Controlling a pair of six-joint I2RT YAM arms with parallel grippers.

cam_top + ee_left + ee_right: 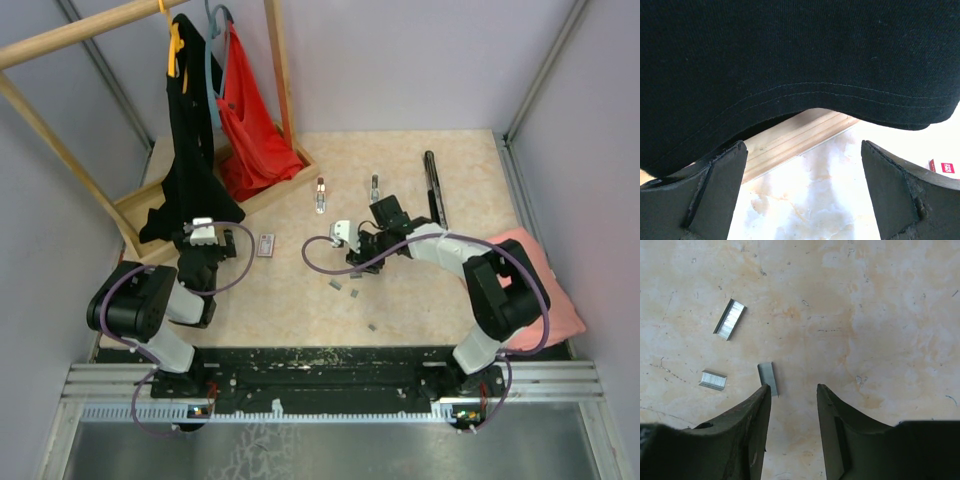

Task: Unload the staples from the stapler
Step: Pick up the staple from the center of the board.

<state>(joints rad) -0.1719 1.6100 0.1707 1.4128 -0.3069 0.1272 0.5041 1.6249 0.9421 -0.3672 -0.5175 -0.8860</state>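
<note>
The stapler (pixel 436 195) lies at the back right of the table, a slim black bar pointing away from me, well apart from both grippers. Loose staples (pixel 333 285) lie in short grey strips at mid table. In the right wrist view three strips show: one (pixel 730 319) farther off, one (pixel 713 380) at the left, and one (pixel 768 378) just past my left fingertip. My right gripper (pixel 792 387) hovers low over the table, jaws partly apart with only bare tabletop between them. My left gripper (pixel 802 145) stands wide open and holds nothing, under a black garment (pixel 790 50).
A wooden clothes rack (pixel 270 70) with black and red garments (pixel 255 130) fills the back left; its base board (pixel 795 140) lies ahead of my left gripper. A small red-and-white box (pixel 265 245) and two silvery clips (pixel 320 195) rest at mid table. A pink cloth (pixel 540 280) lies at right.
</note>
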